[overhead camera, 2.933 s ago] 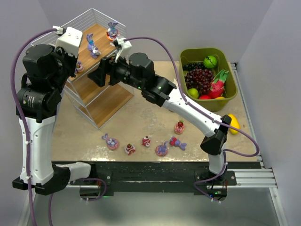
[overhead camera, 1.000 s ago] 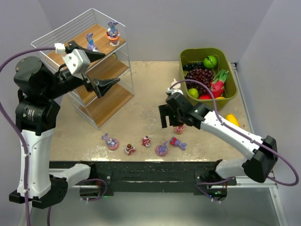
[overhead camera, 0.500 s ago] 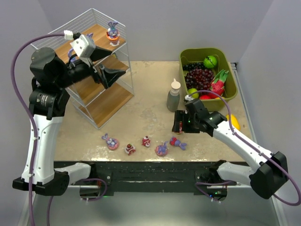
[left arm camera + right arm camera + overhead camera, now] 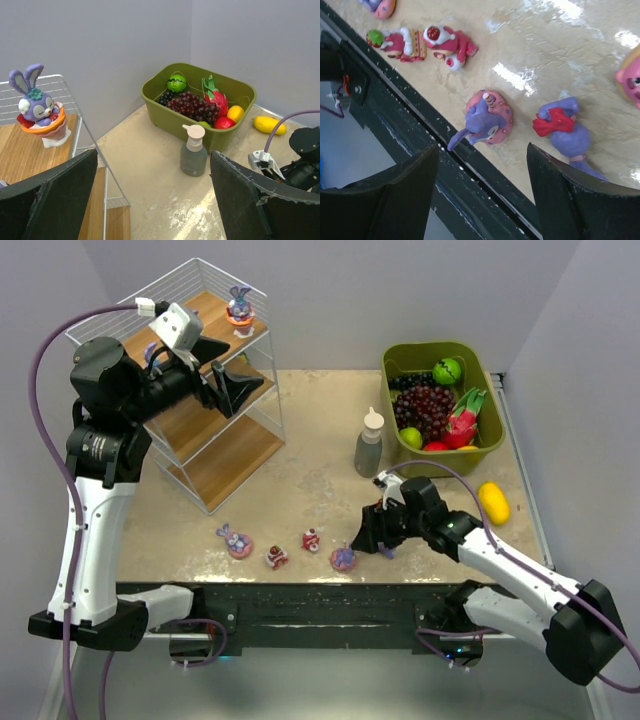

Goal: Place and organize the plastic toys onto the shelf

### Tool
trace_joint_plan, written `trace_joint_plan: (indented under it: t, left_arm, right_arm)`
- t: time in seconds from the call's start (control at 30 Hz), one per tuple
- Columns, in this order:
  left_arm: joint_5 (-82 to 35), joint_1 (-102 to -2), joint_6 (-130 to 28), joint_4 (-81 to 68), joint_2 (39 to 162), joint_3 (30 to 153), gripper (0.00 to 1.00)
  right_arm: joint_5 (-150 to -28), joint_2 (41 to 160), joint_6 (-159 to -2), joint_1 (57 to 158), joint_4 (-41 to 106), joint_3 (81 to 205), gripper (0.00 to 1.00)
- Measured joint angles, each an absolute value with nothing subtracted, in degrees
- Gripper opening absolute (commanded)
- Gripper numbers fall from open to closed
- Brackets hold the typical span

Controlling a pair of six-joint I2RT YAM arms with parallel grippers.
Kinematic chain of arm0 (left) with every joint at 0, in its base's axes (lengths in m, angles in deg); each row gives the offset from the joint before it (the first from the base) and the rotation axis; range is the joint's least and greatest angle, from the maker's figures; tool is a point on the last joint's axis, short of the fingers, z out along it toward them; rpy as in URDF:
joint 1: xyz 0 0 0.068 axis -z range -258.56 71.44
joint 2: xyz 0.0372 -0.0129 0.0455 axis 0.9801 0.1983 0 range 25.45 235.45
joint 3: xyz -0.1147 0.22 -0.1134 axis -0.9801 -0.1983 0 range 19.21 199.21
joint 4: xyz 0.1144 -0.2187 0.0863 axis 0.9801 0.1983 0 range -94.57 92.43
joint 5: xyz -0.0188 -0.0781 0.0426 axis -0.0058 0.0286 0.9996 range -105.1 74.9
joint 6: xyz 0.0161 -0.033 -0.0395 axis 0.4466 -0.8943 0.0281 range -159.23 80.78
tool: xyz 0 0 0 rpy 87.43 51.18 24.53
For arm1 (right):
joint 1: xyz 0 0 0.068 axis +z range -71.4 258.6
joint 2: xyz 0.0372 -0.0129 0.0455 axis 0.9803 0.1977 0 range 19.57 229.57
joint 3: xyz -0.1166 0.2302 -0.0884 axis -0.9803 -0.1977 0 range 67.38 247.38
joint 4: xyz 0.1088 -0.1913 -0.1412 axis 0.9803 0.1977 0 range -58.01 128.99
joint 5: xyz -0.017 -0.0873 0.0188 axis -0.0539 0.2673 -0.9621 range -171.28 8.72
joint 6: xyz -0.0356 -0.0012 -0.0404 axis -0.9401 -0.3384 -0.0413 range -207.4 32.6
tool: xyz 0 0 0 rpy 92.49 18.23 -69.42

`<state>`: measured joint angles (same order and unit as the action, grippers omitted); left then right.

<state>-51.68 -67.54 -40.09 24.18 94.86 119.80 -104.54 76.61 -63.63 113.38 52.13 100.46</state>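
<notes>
jaws on both arms stand wide apart, nothing held. l gripper [image 4: 228, 366] is up high beside the shelf [image 4: 225, 455] at top-tier level, fingers pointing out over the table [image 4: 310, 455] toward the bin [image 4: 462, 461]. r gripper [image 4: 368, 538] is low over the table's near edge, tilted down, its fingers still above and short of a pink-base bunny [image 4: 487, 122] whose ears point toward the edge; no contact visible. just beside that one lies a bow bunny [image 4: 567, 131], purple w/ a red bow, flat on the table, apart from it. a pink toy [image 4: 630, 80] is cut off at the wrist view's edge, can't id it.

along the near edge toward the l arm: cake piece [image 4: 311, 539], 2nd cake piece [image 4: 276, 557], then 2nd pink-base bunny [image 4: 235, 541]. all are on the table, none touching.

on the shelf: cup bunny [image 4: 239, 308] stands upright on the top board near the back corner. a purple bit behind the l gripper is too hidden to id.

bottle [image 4: 369, 445] stands btw shelf and bin. bin holds fruit. lemon [image 4: 494, 503] lies on the table just in front of the bin.
</notes>
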Motion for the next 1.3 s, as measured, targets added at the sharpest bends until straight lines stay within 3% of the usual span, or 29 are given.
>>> trace_joint_plan:
  t: [0.4,0.7,0.83,0.93,0.97,1.1,1.3]
  left_arm:
    - [-50.56,-67.54,-40.04,24.44,94.70,121.35,0.97]
    - [-49.25,-67.54,-39.37,25.51,93.37,121.75,0.98]
    - [-48.70,-67.54,-38.49,26.34,93.07,121.75,0.98]
    - [-48.20,-67.54,-37.99,26.61,93.02,121.75,0.98]
    - [-48.02,-67.54,-37.92,26.63,93.02,121.75,0.98]
    - [-47.19,-67.54,-37.64,26.82,93.02,121.75,0.98]
    - [-44.11,-67.54,-37.68,26.78,92.47,121.75,0.98]
  right_arm:
    - [-103.60,83.16,-64.53,121.84,37.16,94.10,0.70]
    - [-100.17,87.18,-64.59,122.50,32.26,92.74,0.67]
    - [-98.86,88.91,-64.66,122.83,31.54,92.77,0.58]
    - [-98.64,89.39,-64.85,122.98,31.34,92.77,0.41]
    - [-98.66,89.37,-64.68,123.09,31.13,92.88,0.30]
    - [-97.81,89.37,-64.96,123.24,31.10,94.06,0.10]
    - [-94.60,90.62,-64.81,123.29,37.00,100.22,0.00]
